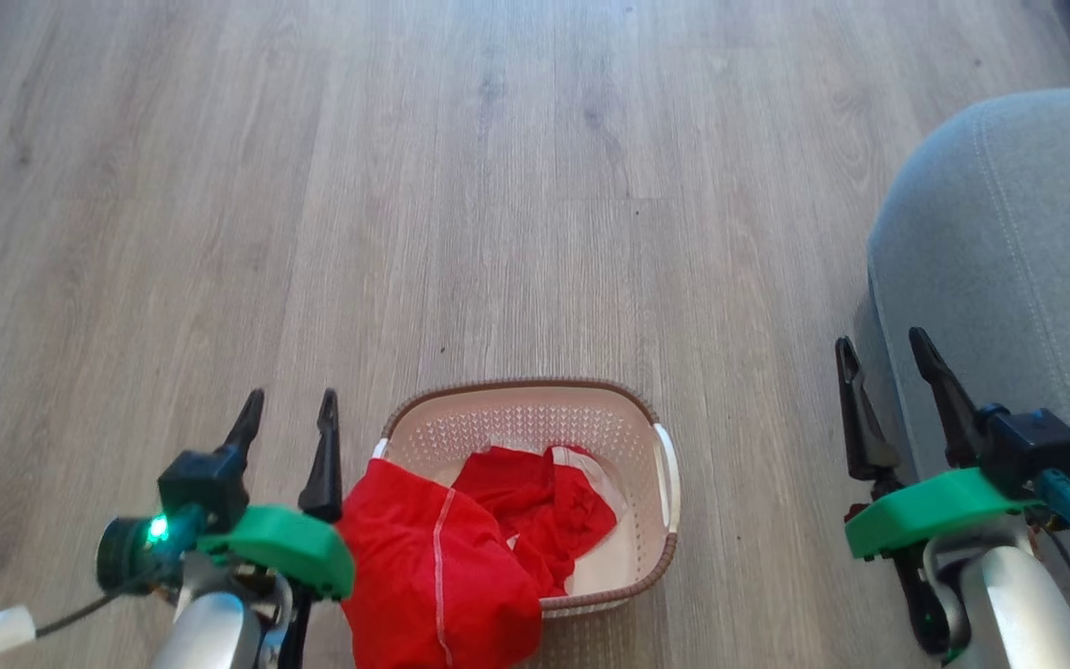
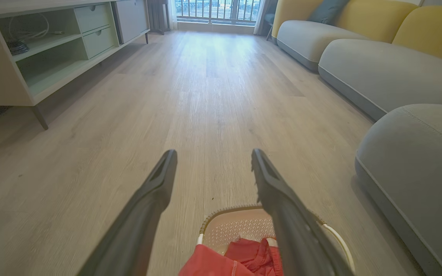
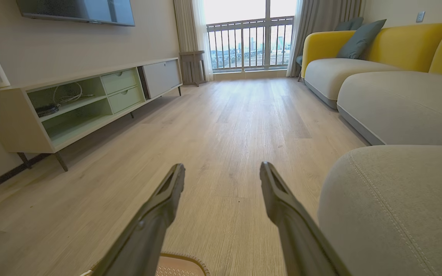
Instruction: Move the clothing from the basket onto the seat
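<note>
Some crumpled bright red clothing (image 1: 442, 557)

The wooden floor (image 1: 498, 186) ahead of the basket (image 1: 526, 383) is wide and bare, so there is free room to the front and to the left. The far part of the basket is open from above. The clothing (image 1: 442, 567) fills its near part and hangs over the near left rim, just beside the left gripper (image 1: 293, 398). On the right the seat (image 1: 1009, 260) is a big obstacle, just beside the right gripper (image 1: 881, 340). Between basket and seat a strip of floor is free. A low cabinet (image 2: 33, 57) stands along the left wall, well apart.
</note>
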Robot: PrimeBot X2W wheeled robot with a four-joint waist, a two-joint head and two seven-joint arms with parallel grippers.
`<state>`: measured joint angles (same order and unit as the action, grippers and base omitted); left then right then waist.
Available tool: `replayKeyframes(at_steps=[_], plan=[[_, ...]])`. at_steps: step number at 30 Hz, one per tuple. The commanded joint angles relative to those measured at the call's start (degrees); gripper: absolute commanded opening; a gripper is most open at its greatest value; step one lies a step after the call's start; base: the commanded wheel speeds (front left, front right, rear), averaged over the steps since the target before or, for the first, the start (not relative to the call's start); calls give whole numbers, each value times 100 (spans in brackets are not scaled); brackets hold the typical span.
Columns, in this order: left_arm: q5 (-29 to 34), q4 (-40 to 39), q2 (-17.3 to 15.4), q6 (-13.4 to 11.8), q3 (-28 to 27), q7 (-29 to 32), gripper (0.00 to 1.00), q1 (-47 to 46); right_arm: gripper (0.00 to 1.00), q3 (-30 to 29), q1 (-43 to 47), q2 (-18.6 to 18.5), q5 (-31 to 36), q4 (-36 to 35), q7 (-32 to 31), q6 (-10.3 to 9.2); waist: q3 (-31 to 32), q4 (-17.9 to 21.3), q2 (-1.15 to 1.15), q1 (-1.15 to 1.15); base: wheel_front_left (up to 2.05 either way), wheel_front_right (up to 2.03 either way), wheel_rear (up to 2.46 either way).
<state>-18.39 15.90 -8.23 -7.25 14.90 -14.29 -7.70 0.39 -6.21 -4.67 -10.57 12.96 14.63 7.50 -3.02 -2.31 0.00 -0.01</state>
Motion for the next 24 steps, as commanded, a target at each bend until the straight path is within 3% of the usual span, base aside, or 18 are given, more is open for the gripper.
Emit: replayKeyframes(at_steps=[1,24], plan=[[92,-250,-78,-30,-284,-70,100,-114,100,131,-64,-95,15,-179,37,-1,33,-20,0,1,0,0,0],[360,-393,56,144,-676,-71,100,58,100,103,-123,-75,14,-248,37,-1,-186,-47,0,1,0,0,0]])
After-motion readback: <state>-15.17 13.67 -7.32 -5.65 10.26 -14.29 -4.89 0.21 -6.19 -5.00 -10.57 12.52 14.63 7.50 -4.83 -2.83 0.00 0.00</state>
